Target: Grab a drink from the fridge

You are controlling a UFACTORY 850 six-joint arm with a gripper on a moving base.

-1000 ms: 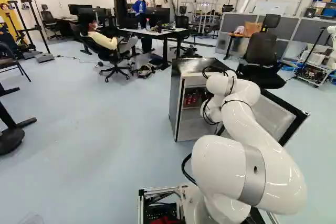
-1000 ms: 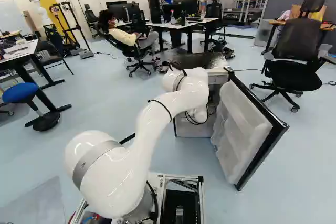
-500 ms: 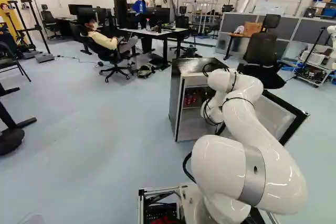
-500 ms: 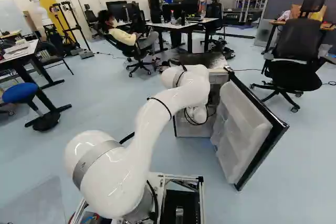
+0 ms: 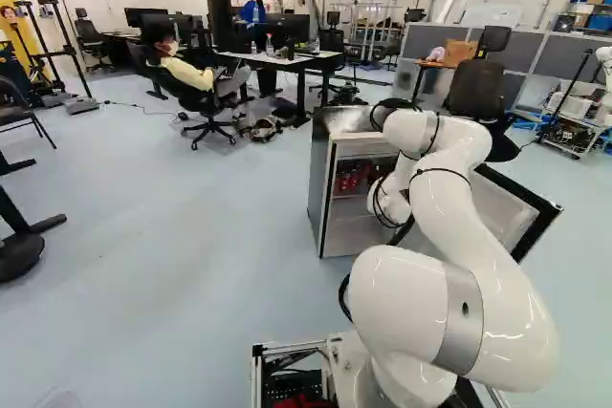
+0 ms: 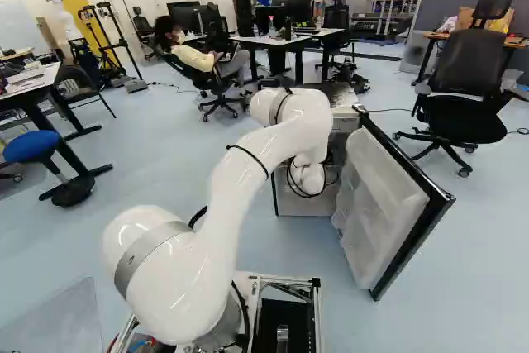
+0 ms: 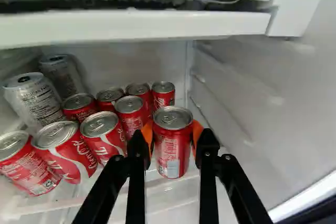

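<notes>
The black fingers (image 7: pixel 137 169) are closed about a small red can (image 7: pixel 172 148), their orange pads (image 7: pixel 147 136) touching it from two sides; the can is upright, lid uppermost, inside the fridge (image 5: pixel 322 179), just by the front edge of the shelf (image 7: pixel 79 201) and near the corner at the side wall (image 7: pixel 283 114); whether its base is on the shelf or a little above it, one cannot tell.

Eight other red cans (image 7: pixel 100 129) share the shelf, some near the front edge, others farther in towards the back wall (image 7: pixel 149 59); two pale cans (image 7: pixel 31 98) are near the opposite side from the can in the fingers; one finger comes between the held can and the closest red one of the front group. Above the cans runs a white ledge (image 7: pixel 131 27), with a dark gap over it.

In the right base view the white arm (image 6: pixel 248 175) reaches over to the fridge, its far end at the opening; the fridge door (image 6: pixel 380 208) is wide open to the right of the arm; an office chair (image 6: pixel 463 121) stands beyond the door, on the pale floor (image 6: pixel 463 245).
</notes>
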